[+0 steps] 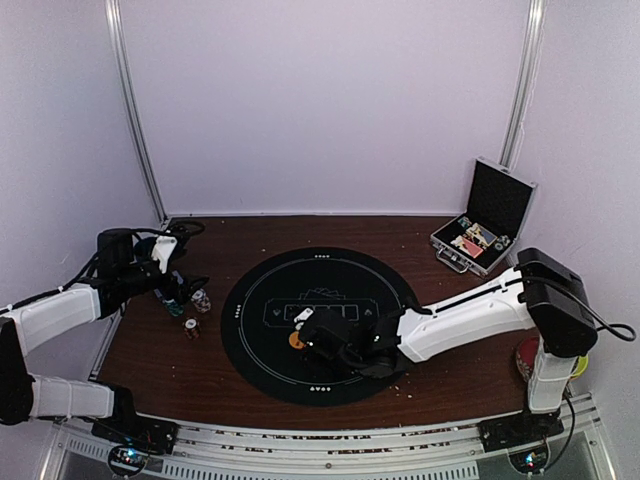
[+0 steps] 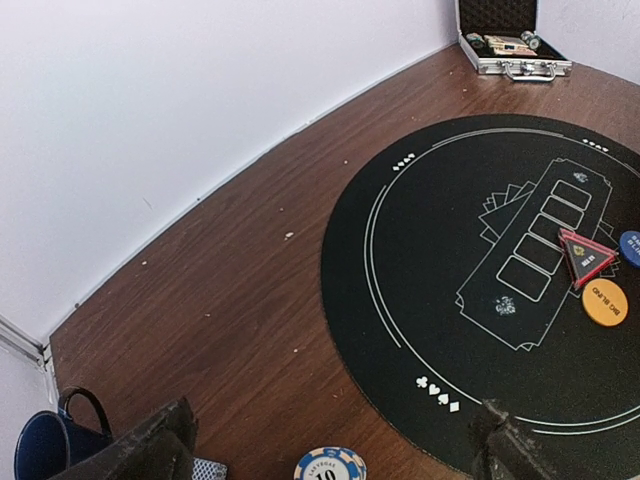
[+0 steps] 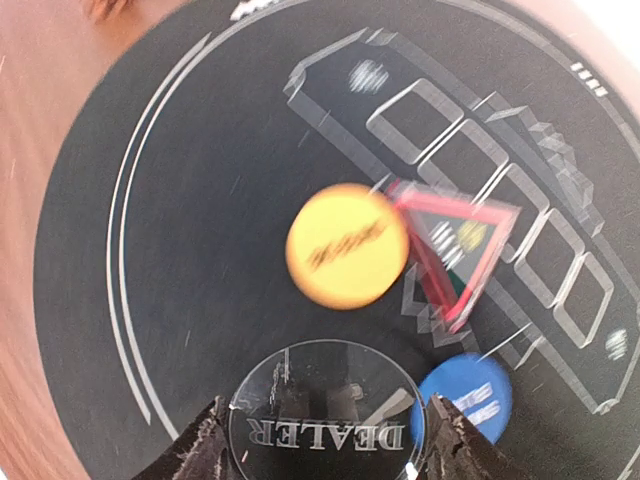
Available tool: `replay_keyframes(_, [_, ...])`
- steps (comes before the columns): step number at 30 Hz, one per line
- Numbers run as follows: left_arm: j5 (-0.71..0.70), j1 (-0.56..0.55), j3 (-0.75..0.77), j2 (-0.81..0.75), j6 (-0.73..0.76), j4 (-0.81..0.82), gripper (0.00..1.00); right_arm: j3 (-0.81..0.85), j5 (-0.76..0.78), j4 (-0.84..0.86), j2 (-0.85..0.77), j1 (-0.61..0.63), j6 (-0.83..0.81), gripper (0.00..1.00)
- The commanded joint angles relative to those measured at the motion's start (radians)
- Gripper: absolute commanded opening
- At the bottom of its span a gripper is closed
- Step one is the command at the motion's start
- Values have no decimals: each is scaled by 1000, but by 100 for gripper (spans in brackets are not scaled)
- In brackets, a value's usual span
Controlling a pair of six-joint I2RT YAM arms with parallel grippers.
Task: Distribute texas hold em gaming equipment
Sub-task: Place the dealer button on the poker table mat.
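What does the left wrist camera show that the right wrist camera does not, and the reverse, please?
Only the left wrist: the open silver case in the far corner, a blue mug, and a striped chip by the open left claw. Only the right wrist: a clear DEALER disc gripped in the right claw. Both: the black round mat with the orange disc, red triangle marker and blue disc on it.
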Motion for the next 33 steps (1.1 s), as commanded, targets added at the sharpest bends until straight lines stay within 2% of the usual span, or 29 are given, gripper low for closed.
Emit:
replay_keyframes(1, [-4,9,-9,2,-6,56,98,-71,-65,59,-56,35,-35,50])
replay_keyframes(16, [-8,10,-9,6,-4,54,98,-125,-172,93,-50,99,-76,50])
replay_keyframes(33, [-7,10,-7,2,-4,53,98,-126,-150,33,-46,102,-86,51])
